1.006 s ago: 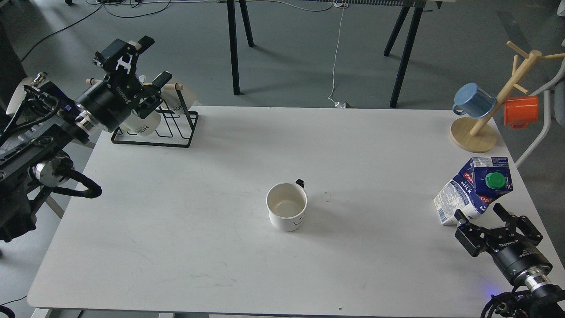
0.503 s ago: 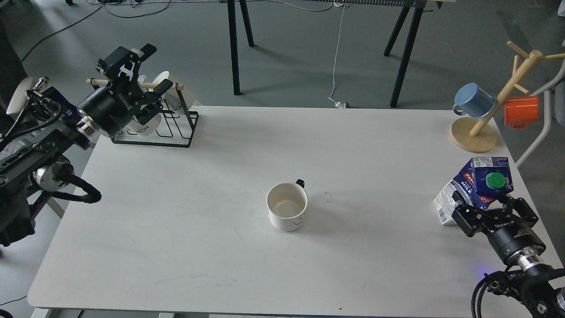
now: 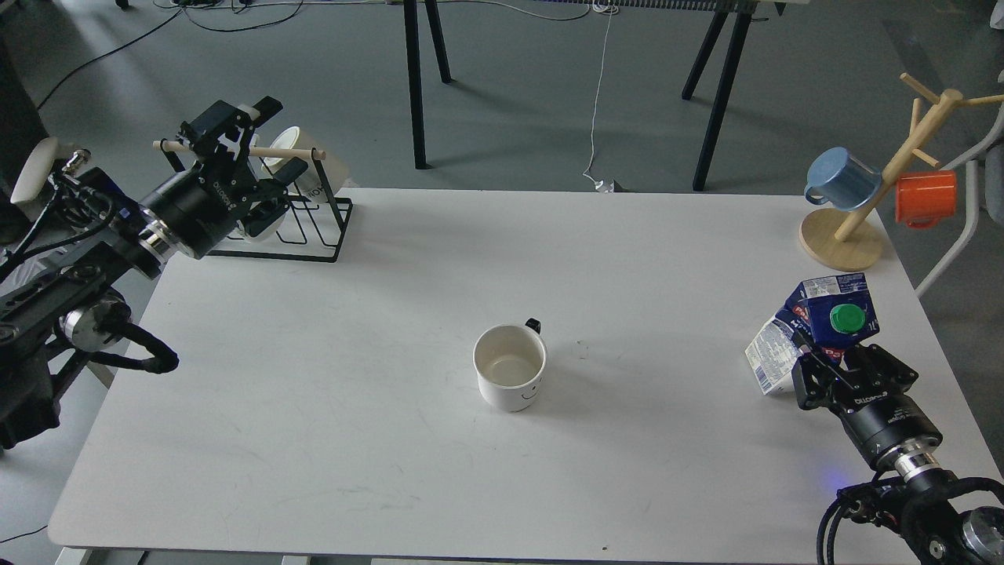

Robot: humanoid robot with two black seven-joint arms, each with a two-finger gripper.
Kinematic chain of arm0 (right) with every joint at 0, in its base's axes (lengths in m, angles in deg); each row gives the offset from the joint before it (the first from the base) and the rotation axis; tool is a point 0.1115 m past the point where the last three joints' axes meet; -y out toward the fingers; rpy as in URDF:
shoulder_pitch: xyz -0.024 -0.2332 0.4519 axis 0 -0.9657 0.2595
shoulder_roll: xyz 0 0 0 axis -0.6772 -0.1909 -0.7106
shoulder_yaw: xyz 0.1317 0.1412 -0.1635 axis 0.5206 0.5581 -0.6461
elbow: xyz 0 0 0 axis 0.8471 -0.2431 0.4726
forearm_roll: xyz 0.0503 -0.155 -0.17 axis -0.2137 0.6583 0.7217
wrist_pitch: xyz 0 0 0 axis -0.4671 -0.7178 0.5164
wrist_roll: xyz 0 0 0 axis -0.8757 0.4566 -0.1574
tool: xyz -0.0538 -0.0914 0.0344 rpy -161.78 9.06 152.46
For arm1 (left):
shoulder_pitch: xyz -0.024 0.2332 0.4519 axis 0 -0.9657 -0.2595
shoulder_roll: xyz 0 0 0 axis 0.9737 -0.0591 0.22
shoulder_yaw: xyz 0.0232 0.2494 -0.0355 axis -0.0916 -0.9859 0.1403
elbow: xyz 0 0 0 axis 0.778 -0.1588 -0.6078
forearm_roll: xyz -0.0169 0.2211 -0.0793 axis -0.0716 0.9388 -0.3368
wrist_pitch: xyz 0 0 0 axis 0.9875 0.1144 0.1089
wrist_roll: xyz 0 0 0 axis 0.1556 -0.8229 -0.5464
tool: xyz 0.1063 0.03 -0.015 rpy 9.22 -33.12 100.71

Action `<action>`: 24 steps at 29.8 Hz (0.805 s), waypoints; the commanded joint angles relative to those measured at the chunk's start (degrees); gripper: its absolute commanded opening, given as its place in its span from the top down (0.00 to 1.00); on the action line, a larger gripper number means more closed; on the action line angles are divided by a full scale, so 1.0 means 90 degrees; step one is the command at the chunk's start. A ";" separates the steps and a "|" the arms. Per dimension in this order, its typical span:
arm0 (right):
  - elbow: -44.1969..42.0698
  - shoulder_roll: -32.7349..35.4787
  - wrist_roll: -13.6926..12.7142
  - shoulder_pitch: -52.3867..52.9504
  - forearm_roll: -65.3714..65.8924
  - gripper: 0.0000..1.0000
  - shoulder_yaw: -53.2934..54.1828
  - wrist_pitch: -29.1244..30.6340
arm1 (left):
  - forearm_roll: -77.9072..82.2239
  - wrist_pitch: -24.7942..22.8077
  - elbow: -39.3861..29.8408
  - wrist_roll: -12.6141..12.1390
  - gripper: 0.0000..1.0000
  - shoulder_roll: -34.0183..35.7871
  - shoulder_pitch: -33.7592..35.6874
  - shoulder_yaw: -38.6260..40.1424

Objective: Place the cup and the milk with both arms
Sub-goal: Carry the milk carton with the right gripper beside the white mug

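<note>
Head view of a white table [image 3: 376, 439]. At the far left corner stands a black wire rack [image 3: 302, 227] with a wooden rail, holding cream mugs [image 3: 302, 161] with black lettering. At the far right corner stands a wooden mug tree [image 3: 867, 212], with a blue mug [image 3: 841, 177] hung on its left peg and an orange mug [image 3: 925, 197] on its right. Beyond the far edge, black table legs and a white cable cross the grey floor.

The cup [image 3: 510, 377], a white mug with a small smiley face on its near side and a black handle pointing away from me, stands upright and empty near the table's centre, with bare tabletop on every side and both my grippers well apart from it.

The milk [image 3: 816, 333], a blue-and-white carton with a green screw cap [image 3: 847, 318], is near the right edge, upright.

My left gripper [image 3: 259, 149] is raised just in front of the wire rack, overlapping the mugs in this view; its fingers are spread and hold nothing.

My right gripper [image 3: 851, 369] is at the carton's lower part, a finger on either side of it. The fingers grip the carton.
</note>
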 commanded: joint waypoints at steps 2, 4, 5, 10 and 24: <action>0.0746 -0.0044 0.0004 -0.0008 0.0393 0.77 -0.0018 0.0000 | 0.0020 0.0000 -0.0001 0.0000 0.08 -0.0008 -0.0004 0.0002; 0.1098 -0.0170 0.0004 0.0012 0.0657 0.77 -0.0018 0.0000 | 0.0030 0.0000 -0.0001 0.0000 0.08 -0.0018 -0.0004 -0.0008; 0.1216 -0.0268 0.0004 0.0031 0.0784 0.77 -0.0027 0.0000 | 0.0030 0.0000 -0.0001 0.0000 0.08 -0.0027 -0.0004 -0.0008; 0.1227 -0.0902 0.0024 0.0168 0.1321 0.77 -0.0193 0.0000 | 0.0030 0.0000 -0.0001 0.0000 0.08 -0.0037 -0.0004 -0.0008; 0.0348 -0.2436 0.0102 0.0510 0.2200 0.75 -0.0789 0.0000 | 0.0040 0.0000 -0.0001 0.0000 0.07 -0.0018 -0.0014 -0.0008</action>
